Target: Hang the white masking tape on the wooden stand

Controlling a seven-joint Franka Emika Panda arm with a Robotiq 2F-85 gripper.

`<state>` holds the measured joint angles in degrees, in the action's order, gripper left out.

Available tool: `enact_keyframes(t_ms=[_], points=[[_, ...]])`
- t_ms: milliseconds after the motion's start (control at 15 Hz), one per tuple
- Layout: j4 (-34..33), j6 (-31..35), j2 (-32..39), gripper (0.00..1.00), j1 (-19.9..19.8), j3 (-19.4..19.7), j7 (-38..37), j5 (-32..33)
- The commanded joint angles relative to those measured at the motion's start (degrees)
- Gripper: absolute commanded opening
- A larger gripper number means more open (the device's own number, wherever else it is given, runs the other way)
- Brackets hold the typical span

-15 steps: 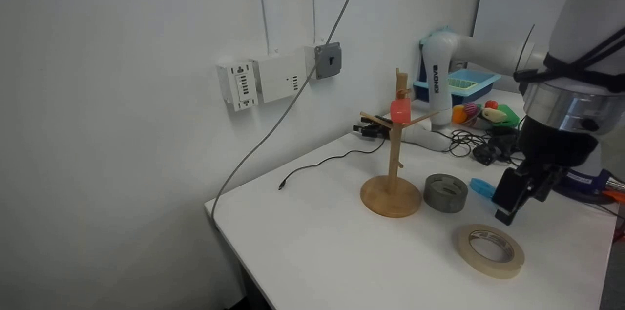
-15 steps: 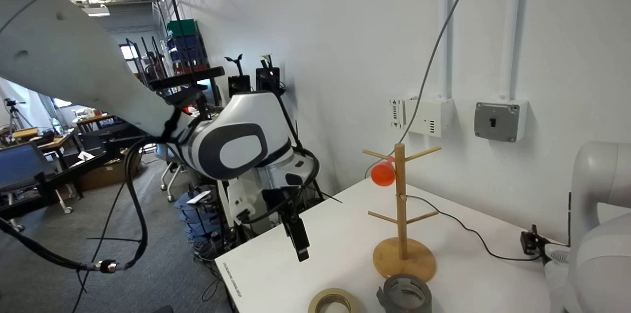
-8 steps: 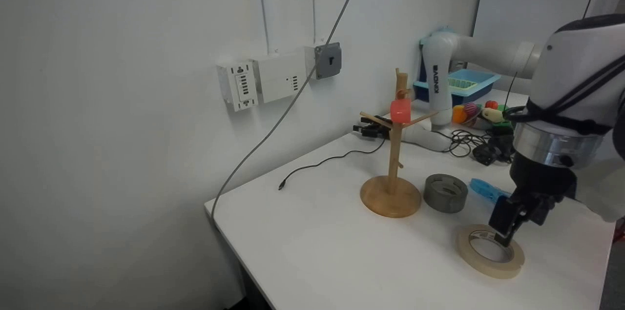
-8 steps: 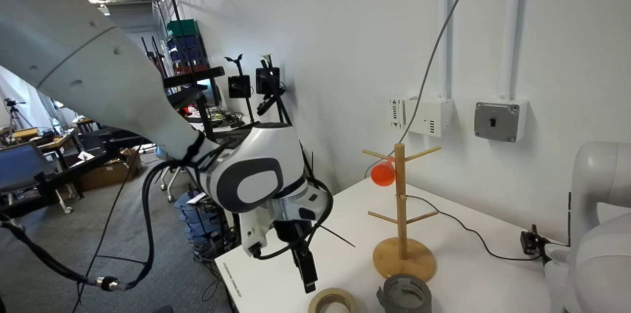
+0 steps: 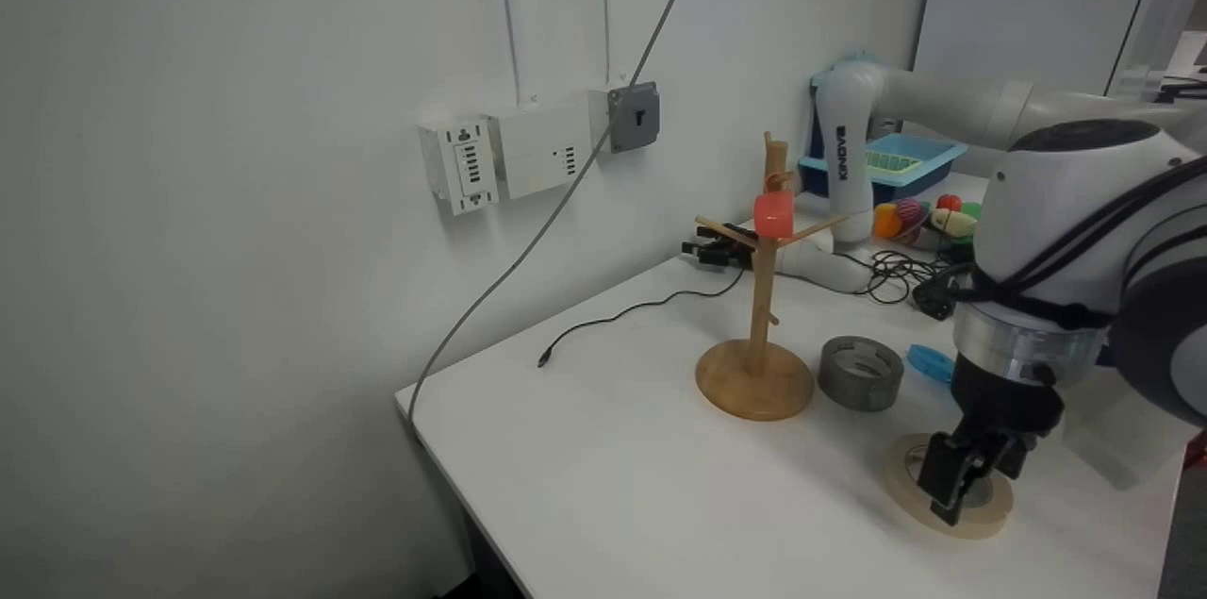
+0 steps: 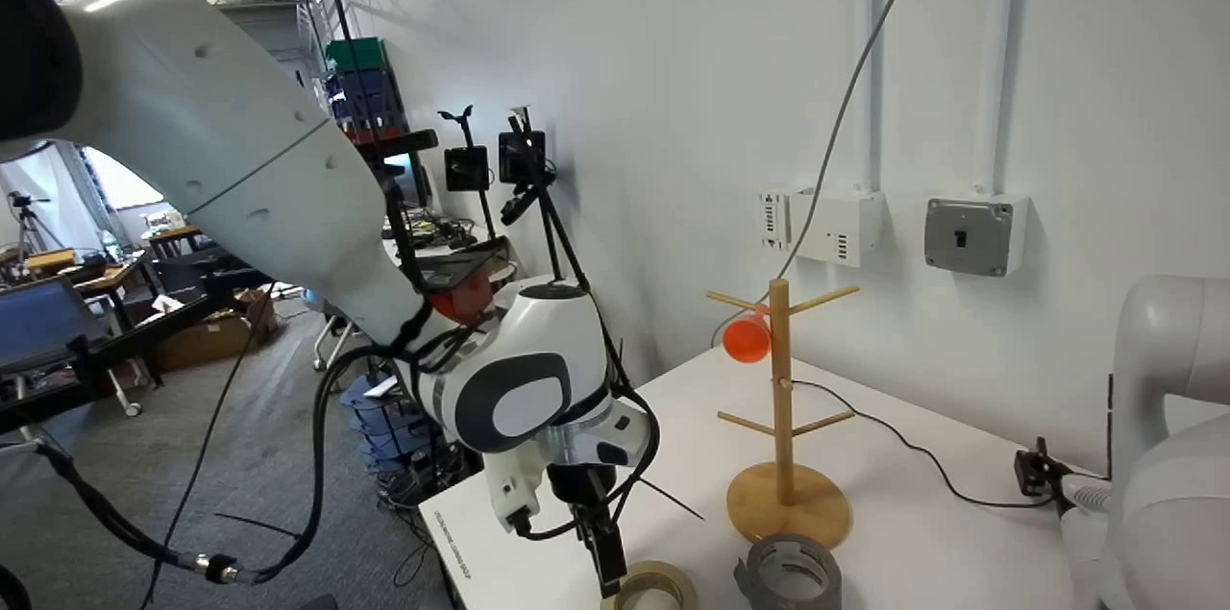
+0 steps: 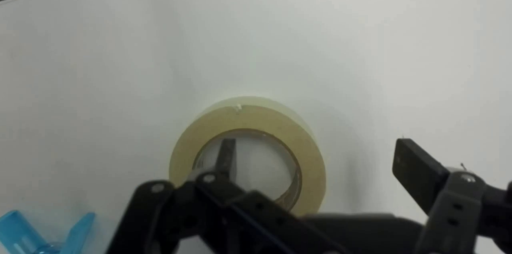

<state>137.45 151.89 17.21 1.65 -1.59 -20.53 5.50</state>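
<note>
The white masking tape [image 5: 902,483], a flat cream ring, lies on the table in both exterior views [image 6: 684,583]. In the wrist view the tape [image 7: 314,174] shows its wide hole. My gripper [image 7: 314,144] is open just above it. One fingertip is over the hole and the other is outside the ring to the right; neither visibly grips it. In the exterior views the gripper [image 5: 979,488] partly covers the tape. The wooden stand [image 5: 762,316], with a round base and thin pegs, stands upright beyond the tape and also shows here [image 6: 783,399].
A red cup [image 6: 747,339] hangs on a stand peg. A dark grey tape roll [image 5: 860,374] sits beside the stand's base. A blue object [image 7: 24,234] lies near the tape. Another white arm [image 5: 849,156] and cables [image 5: 891,274] are at the back.
My gripper has come almost straight down to right over the tape, staying open. The tape, grey roll and stand have not moved.
</note>
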Motion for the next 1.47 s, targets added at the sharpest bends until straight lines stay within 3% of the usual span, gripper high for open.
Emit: enact_keyframes(t_ms=[0, 600, 933, 1000, 1133, 1400], points=[[-4.39, 1.26, 5.15, 1.0, 2.3, 1.86, 1.4, 0.05], [-12.42, 0.82, 12.52, 1.0, 4.01, 4.41, 2.36, -0.44], [-13.82, 0.97, 14.12, 0.89, 3.4, 4.32, 2.47, -2.15], [-13.97, 0.95, 14.3, 0.85, 3.41, 4.42, 2.36, -2.26], [-14.08, 1.05, 14.5, 0.62, 3.51, 4.63, 2.17, -2.34], [-13.91, 1.34, 14.41, 0.32, 3.77, 5.06, 1.79, -2.25]])
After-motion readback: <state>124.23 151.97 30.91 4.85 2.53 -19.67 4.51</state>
